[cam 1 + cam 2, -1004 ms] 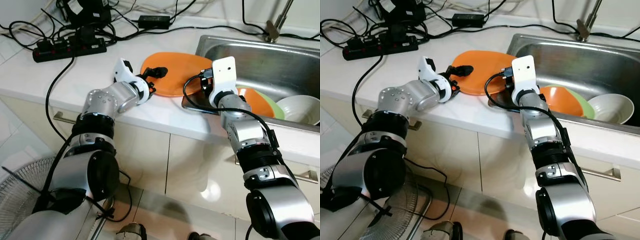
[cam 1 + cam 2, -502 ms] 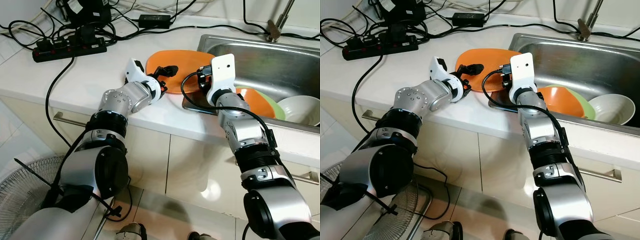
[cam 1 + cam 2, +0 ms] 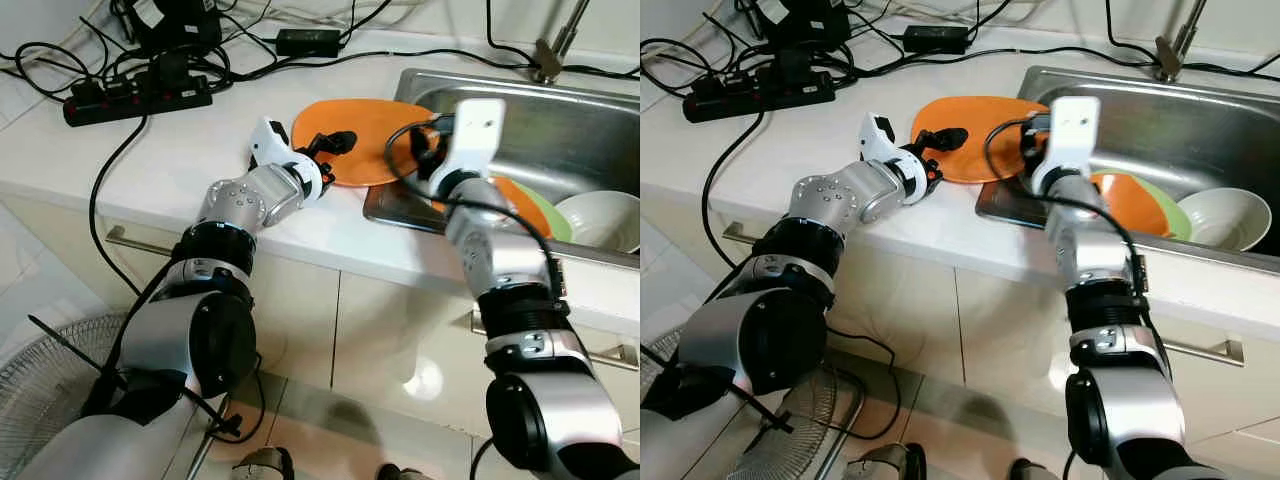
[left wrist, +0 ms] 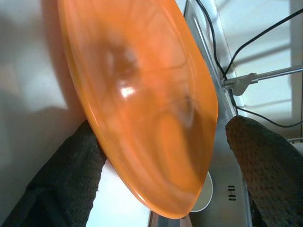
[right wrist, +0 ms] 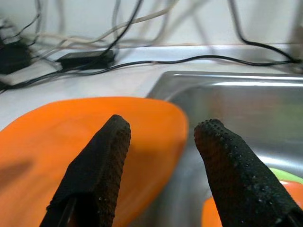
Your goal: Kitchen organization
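An orange plate point(image 3: 370, 135) lies on the white counter point(image 3: 200, 150), its right rim reaching the sink's edge. My left gripper point(image 3: 330, 152) is at the plate's left rim and is open, one finger point(image 4: 71, 175) low beside the plate point(image 4: 142, 104) and the other finger point(image 4: 265, 156) well apart from it. My right gripper point(image 3: 422, 160) hovers over the plate's right rim by the sink corner. It is open with nothing between its fingers point(image 5: 94, 175), and the plate point(image 5: 61, 137) lies below them.
The steel sink point(image 3: 560, 120) holds an orange bowl point(image 3: 512, 205), a green dish point(image 3: 543, 208) and a white bowl point(image 3: 600, 218). A black power strip point(image 3: 135, 97) and tangled cables point(image 3: 250, 50) lie at the back of the counter. A fan point(image 3: 40, 380) stands on the floor at left.
My left gripper slid right to the plate's rim a second ago and has held there since. My right arm has just lifted and swung right, toward the sink.
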`<state>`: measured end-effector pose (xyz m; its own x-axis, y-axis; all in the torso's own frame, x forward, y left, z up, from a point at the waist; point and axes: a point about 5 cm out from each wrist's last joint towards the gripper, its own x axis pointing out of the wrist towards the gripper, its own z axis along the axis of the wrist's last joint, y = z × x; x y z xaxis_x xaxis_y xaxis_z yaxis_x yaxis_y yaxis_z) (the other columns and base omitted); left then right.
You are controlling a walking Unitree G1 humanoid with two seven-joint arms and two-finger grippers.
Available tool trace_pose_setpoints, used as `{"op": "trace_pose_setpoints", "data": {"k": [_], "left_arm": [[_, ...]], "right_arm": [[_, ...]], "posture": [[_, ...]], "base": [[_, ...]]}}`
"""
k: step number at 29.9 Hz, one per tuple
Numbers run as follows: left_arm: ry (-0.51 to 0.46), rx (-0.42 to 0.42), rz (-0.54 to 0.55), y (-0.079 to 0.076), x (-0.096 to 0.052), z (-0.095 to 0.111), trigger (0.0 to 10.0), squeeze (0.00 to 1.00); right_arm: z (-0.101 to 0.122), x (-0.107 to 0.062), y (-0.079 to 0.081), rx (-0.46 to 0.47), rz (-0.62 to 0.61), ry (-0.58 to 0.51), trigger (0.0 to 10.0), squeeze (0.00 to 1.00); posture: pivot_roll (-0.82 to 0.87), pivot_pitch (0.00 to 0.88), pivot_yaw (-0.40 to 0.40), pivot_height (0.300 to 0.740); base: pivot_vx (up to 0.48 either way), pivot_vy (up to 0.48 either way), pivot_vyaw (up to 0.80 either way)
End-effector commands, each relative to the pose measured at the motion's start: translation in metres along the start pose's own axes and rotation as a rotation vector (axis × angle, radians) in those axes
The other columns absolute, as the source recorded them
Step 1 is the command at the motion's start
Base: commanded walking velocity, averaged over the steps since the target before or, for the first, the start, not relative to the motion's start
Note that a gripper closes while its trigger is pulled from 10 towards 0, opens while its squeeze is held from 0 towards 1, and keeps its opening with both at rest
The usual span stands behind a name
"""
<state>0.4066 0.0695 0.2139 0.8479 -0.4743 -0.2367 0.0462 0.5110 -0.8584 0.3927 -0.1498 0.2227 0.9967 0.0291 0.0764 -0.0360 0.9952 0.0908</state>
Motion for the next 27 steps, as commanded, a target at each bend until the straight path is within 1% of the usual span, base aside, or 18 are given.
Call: {"op": "trace_pose_setpoints", "data": {"k": [1,3,4,5,8,9,12,17,19,24,27], "left_arm": [[0.054,0.007,0.099,0.026,-0.001,-0.011,10.0,0.0],[0.051,0.009,0.108,0.029,-0.002,-0.01,10.0,0.0],[0.051,0.009,0.108,0.029,-0.002,-0.01,10.0,0.0],[0.047,0.008,0.112,0.032,-0.004,-0.008,10.0,0.0],[0.047,0.008,0.114,0.035,-0.005,-0.007,10.0,0.0],[0.047,0.009,0.115,0.035,-0.005,-0.007,10.0,0.0],[0.048,0.013,0.116,0.038,-0.007,-0.006,10.0,0.0],[0.043,0.016,0.115,0.042,-0.011,-0.002,10.0,0.0],[0.043,0.016,0.115,0.043,-0.011,-0.002,10.0,0.0],[0.041,0.022,0.109,0.043,-0.013,-0.001,10.0,0.0],[0.041,0.027,0.103,0.043,-0.013,-0.001,10.0,0.0]], "right_arm": [[0.003,0.001,-0.001,0.056,-0.006,0.008,10.0,1.0],[0.001,0.0,-0.002,0.109,-0.004,0.028,10.0,1.0],[0.001,0.0,-0.002,0.109,-0.004,0.028,10.0,1.0],[-0.007,0.0,-0.002,0.206,-0.011,0.089,10.0,0.0],[-0.015,0.0,-0.001,0.336,-0.013,0.151,10.0,0.0],[-0.016,0.0,0.0,0.367,-0.007,0.163,10.0,0.0],[-0.021,0.001,0.003,0.501,0.017,0.214,10.0,0.0],[-0.025,0.002,0.006,0.661,0.052,0.259,10.0,0.0],[-0.025,0.001,0.007,0.671,0.054,0.263,10.0,0.0],[-0.03,0.002,0.009,0.767,0.076,0.302,10.0,0.0],[-0.031,0.002,0.01,0.768,0.081,0.309,10.0,0.0]], "posture": [[0.1,0.133,0.055,0.74],[0.1,0.132,0.055,0.74],[0.1,0.132,0.055,0.74],[0.1,0.128,0.054,0.74],[0.1,0.128,0.053,0.74],[0.1,0.126,0.052,0.74],[0.1,0.126,0.049,0.74],[0.11,0.126,0.044,0.74],[0.11,0.126,0.044,0.74],[0.12,0.124,0.038,0.74],[0.13,0.122,0.036,0.74]], "base": [[0.0,0.0,0.0],[0.0,0.0,0.0],[0.0,0.0,0.0],[0.0,0.0,0.0],[0.0,0.0,0.0],[0.0,0.0,0.0],[0.0,0.0,0.0],[0.0,0.0,0.0],[0.0,0.0,0.0],[0.0,0.0,0.0],[0.0,0.0,0.0]]}}
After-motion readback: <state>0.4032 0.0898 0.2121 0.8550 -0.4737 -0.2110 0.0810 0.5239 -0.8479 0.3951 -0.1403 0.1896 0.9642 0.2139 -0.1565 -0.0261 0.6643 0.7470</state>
